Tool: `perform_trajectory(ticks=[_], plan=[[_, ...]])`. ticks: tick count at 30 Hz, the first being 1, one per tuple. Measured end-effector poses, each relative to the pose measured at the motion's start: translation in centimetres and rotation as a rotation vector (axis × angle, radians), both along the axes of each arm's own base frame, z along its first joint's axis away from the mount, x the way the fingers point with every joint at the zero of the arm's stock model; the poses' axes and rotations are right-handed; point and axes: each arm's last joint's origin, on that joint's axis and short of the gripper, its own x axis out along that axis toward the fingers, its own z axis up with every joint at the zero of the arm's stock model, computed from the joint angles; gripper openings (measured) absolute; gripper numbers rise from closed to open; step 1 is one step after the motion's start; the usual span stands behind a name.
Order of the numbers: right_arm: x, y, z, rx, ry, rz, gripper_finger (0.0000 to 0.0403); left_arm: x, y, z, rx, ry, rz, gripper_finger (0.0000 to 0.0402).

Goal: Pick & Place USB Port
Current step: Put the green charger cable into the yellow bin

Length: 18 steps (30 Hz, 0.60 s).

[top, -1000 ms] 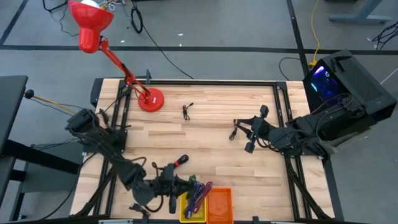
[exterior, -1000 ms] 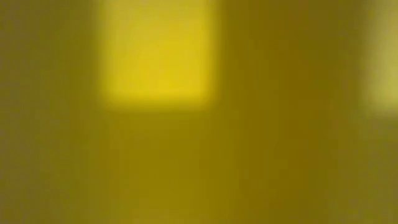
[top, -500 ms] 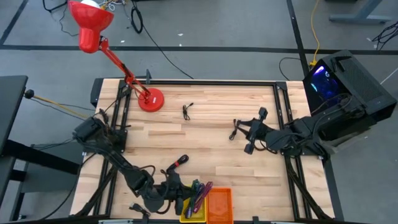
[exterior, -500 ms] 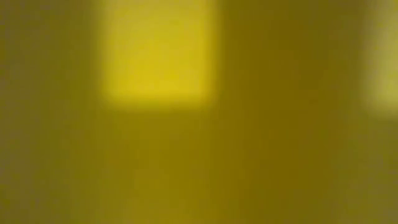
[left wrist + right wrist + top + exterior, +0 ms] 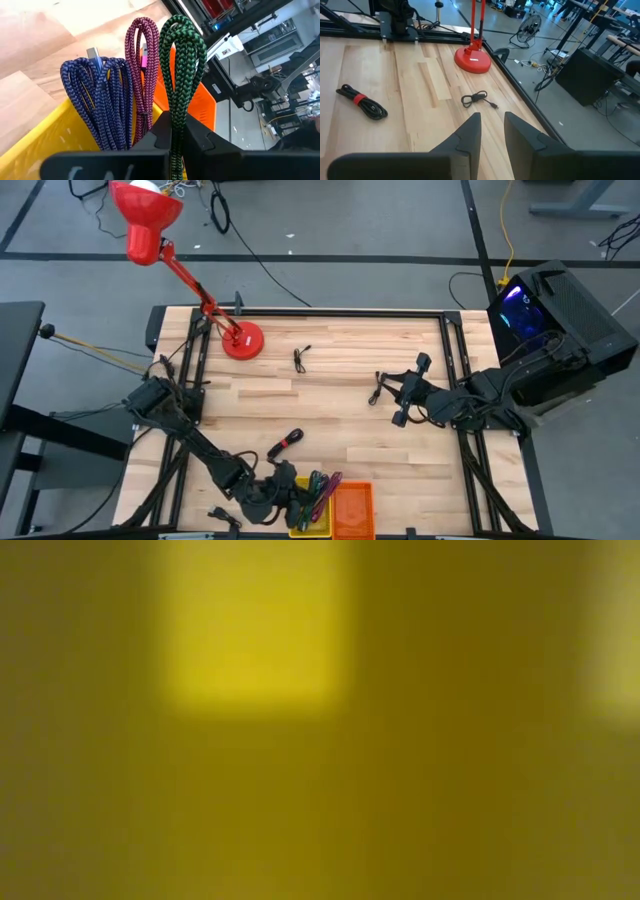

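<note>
Your left gripper (image 5: 177, 137) pinches the green braided cable (image 5: 182, 65), held upright above the yellow bin (image 5: 308, 523) at the surface's near edge. Right gripper (image 5: 492, 127) hangs spread near the right edge.

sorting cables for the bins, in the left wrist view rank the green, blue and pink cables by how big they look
1. green cable, though it sits nearest the camera, clamped in the left hand, so the lead is unsure.
2. blue cable, the widest bundle.
3. pink cable, the slimmest.
</note>
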Motion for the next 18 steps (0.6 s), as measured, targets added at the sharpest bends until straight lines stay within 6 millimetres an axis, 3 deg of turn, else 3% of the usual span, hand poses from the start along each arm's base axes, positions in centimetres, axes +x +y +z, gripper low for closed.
perform_trajectory(ticks=[13, 18], plan=[[0.0, -0.03, -0.03, -0.001, 0.001, -0.002, 0.0086, 0.03, -0.09, 0.06, -0.032, 0.004, -0.022, 0.0021], [0.03, -0.1, -0.03, -0.001, 0.002, -0.006, 0.0086, 0.13, -0.07, 0.12, -0.046, 0.003, -0.032, 0.0068]])
